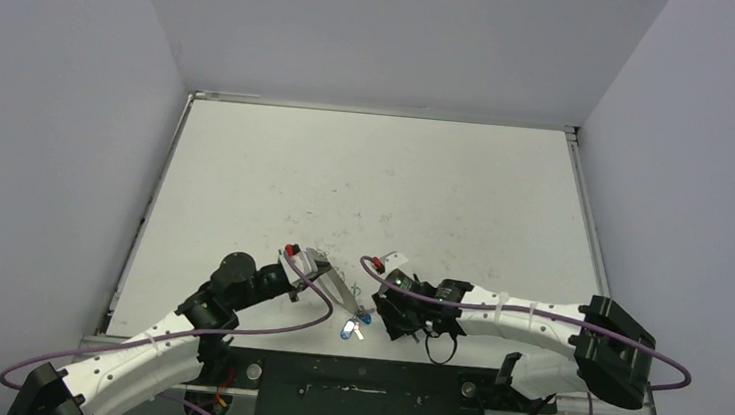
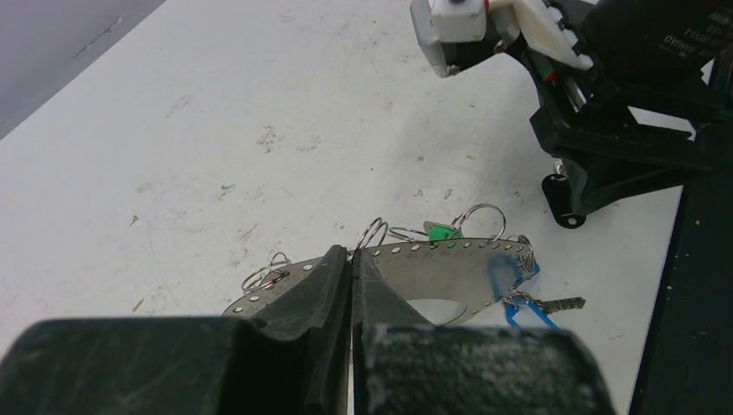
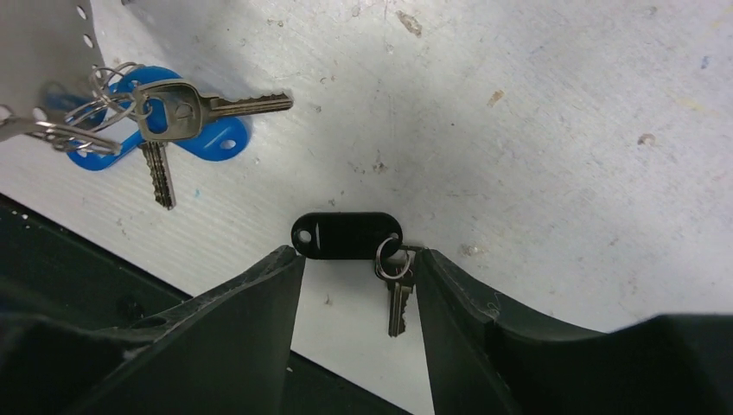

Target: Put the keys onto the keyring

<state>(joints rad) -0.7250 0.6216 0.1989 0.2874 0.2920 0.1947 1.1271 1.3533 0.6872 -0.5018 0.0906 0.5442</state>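
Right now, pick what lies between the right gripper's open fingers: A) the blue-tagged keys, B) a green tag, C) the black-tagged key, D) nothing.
C: the right wrist view shows the black-tagged key between the fingertips of the right gripper, with the blue-tagged keys off to one side.

white arm links (image 1: 524,322), black joints (image 1: 237,276), purple cables (image 1: 406,289), matte black right hand (image 3: 359,259)
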